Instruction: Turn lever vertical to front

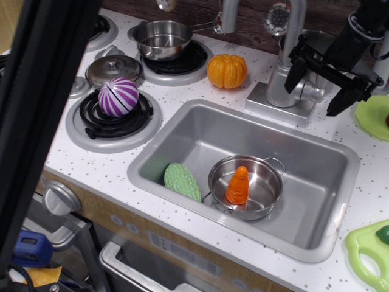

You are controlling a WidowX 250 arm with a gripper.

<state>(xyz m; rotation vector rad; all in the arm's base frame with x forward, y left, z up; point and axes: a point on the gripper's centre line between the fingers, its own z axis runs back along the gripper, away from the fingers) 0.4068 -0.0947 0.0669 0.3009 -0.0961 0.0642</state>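
The lever (312, 91) shows as a small silver-grey hub and stub on the right side of the faucet body (278, 85), behind the sink. Its paddle is mostly hidden by my gripper. My black gripper (313, 97) comes down from the top right. Its two fingers stand wide apart, one on each side of the lever. One fingertip (293, 80) is against the faucet body, and the other points down to the left. The jaws are open and hold nothing.
The sink (182, 121) holds a steel pot (261, 198) with an orange carrot (237, 185), and a green piece (182, 180). An orange pumpkin (227, 70), a purple striped ball (118, 96), a pot (163, 39) and a lid (113, 70) sit to the left. Green plates (372, 115) lie to the right. A black bar (42, 91) blocks the left edge.
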